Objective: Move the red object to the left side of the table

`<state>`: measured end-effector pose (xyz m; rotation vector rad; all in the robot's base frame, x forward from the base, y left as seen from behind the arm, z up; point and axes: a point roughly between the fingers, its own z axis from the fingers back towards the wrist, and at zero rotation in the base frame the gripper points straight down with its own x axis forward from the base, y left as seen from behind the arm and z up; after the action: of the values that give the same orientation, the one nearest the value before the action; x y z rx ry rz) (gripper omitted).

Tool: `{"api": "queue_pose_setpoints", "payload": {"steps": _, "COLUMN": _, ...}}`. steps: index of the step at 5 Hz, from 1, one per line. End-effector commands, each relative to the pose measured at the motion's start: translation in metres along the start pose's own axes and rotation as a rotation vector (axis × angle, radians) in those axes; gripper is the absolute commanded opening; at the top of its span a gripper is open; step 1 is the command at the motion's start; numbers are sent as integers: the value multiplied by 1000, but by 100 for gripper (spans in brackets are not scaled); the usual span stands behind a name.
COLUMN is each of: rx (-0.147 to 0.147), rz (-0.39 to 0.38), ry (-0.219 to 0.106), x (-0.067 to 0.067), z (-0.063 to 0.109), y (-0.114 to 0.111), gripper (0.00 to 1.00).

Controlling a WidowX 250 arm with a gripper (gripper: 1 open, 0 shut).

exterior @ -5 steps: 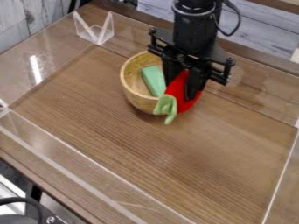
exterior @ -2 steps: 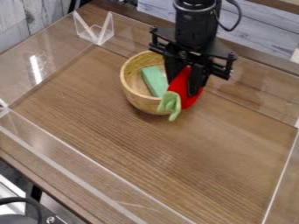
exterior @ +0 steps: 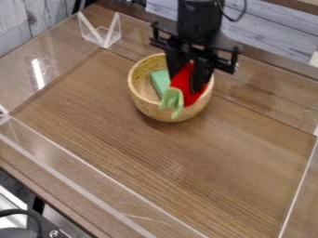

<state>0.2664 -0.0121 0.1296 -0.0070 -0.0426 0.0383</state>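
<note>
My pincer [exterior: 189, 76] is clamping the red object [exterior: 184, 80], hanging over the wooden bowl [exterior: 147, 100]. Its long axis is running steeply downward, green leafy end lowest. Green block [exterior: 162, 85] is lying inside; table [exterior: 149, 167] beneath.

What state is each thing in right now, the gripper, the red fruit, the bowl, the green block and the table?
gripper: pointing down, shut on the red object, over the bowl.
red object: held between the fingers, its green leafy end hanging down toward the bowl's near rim.
wooden bowl: upright on the table.
green block: inside the bowl, leaning tilted.
table: bare wood, clear walls around it.
</note>
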Motion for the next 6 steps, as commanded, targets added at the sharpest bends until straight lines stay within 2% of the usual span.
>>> {"api": "queue_pose_setpoints", "payload": {"steps": 1, "rx": -1, "rz": 30, "ry": -91, "x": 9, "z": 31, "y": 17, "gripper": 0}}
{"api": "queue_pose_setpoints", "payload": {"steps": 2, "rx": 7, "rz": 64, "ry": -97, "x": 8, "z": 39, "y": 42, "gripper": 0}}
{"api": "queue_pose_setpoints", "payload": {"steps": 3, "rx": 23, "rz": 97, "ry": -89, "x": 7, "z": 40, "y": 72, "gripper": 0}}
{"api": "queue_pose_setpoints", "payload": {"steps": 4, "rx": 39, "rz": 124, "ry": -79, "x": 9, "z": 38, "y": 97, "gripper": 0}}
{"api": "queue_pose_setpoints", "payload": {"steps": 6, "rx": 77, "rz": 134, "ry": -47, "x": 11, "z": 21, "y": 141, "gripper": 0}}
